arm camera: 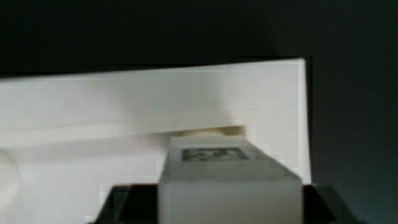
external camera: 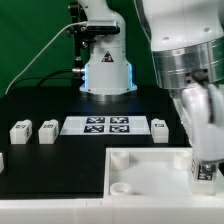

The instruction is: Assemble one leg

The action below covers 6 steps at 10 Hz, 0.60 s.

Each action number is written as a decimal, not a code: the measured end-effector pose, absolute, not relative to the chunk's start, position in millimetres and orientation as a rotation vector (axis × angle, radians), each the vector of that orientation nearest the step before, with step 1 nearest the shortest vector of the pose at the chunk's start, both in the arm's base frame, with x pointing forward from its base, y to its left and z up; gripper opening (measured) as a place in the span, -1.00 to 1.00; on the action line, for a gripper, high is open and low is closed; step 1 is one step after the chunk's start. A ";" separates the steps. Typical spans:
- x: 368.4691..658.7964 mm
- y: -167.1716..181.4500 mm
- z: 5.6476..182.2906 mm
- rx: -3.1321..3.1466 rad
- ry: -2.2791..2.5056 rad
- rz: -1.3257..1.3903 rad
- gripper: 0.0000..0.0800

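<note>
Insertion step, judged under way. The gripper (external camera: 205, 172) hangs over the white tray (external camera: 140, 172) near its corner at the exterior view's right, clamped on a leg (arm camera: 217, 165) whose tagged face shows between the jaws in the wrist view. The next move calls for turning the leg in its corner socket (external camera: 121, 187) to screw it in. Three more legs (external camera: 21, 131) lie beside the marker board (external camera: 104, 125).

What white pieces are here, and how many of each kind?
Loose legs: 3
Held leg, in the gripper: 1
Tray: 1
Marker board: 1
Total: 6
</note>
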State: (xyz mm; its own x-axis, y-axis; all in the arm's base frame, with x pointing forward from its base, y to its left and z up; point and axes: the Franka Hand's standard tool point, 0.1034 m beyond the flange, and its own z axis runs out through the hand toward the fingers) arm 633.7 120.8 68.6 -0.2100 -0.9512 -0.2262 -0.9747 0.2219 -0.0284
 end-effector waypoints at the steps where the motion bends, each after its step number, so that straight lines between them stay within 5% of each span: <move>1: 633.7 121.0 68.5 -1.761 2.353 0.191 -0.26; 5: 633.8 121.1 68.4 -1.727 2.378 0.193 -0.26; 6: 632.2 121.5 67.1 -1.845 2.284 0.181 0.19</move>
State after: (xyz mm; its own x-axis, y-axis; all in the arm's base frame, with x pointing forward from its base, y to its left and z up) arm 632.2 121.5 67.1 -0.2009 -0.9522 -0.2302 -0.9765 0.2133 -0.0300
